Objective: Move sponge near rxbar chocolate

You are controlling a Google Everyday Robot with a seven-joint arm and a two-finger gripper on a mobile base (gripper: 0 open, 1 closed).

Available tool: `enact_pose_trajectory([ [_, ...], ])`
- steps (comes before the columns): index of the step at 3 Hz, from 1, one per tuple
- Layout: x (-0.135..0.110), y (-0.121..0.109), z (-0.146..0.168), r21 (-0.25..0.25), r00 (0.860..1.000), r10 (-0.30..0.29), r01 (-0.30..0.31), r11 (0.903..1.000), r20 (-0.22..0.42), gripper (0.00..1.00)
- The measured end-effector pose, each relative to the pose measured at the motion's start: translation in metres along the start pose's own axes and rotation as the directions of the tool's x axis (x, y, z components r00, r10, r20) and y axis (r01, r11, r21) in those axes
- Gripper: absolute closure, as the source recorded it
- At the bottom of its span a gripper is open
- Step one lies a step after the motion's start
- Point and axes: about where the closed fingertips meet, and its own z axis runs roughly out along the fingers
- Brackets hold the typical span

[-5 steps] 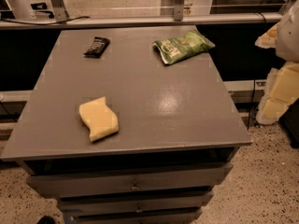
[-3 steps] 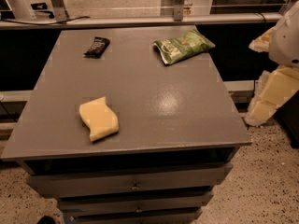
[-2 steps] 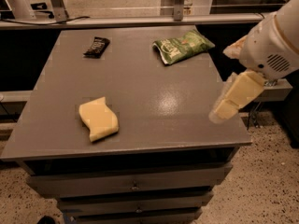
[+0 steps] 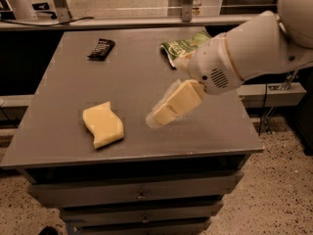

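The claw hovers over the worktop, near the sponge at the front; its fingers are wide apart. Approach step: next, descend onto the sponge. The chocolate bar lies at the back.

A grey table with a stack of drawers beneath it stands on a speckled floor. Behind it runs a pale ledge, with metal posts rising from it. The gripper hangs above the table's right half.
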Motion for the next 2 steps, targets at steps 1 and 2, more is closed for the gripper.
enact_pose_trajectory([
  [1, -0.0198, 0.0109, 0.0041, -0.029, 0.998, 0.013, -0.011, 0.9995, 0.056, 0.00],
  [2, -0.0185, 0.0104, 0.0036, -0.025, 0.999, 0.010, -0.008, 0.9997, 0.050, 0.00],
])
